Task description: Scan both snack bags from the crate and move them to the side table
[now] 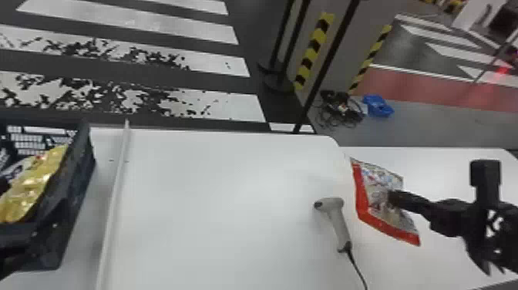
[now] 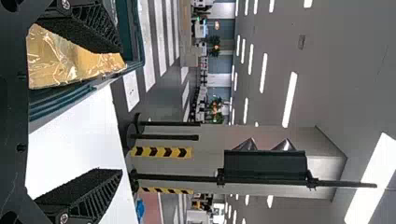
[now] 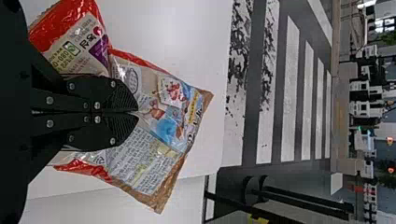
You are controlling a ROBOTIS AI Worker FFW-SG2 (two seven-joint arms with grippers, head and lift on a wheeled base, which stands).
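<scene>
Right gripper [image 3: 137, 112] pinches red-edged snack bag [image 3: 173, 109] mid-film; single narrow hold could let it swivel, clip nearby handheld scanner [image 1: 340, 227]. Left gripper [image 2: 122, 112] wide.

Two snack bags [image 1: 372, 189], one crate [image 1: 79, 169], one scanner [image 1: 339, 223]

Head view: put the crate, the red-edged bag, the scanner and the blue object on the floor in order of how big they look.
Largest to smallest:
crate
red-edged bag
scanner
blue object on the floor
</scene>
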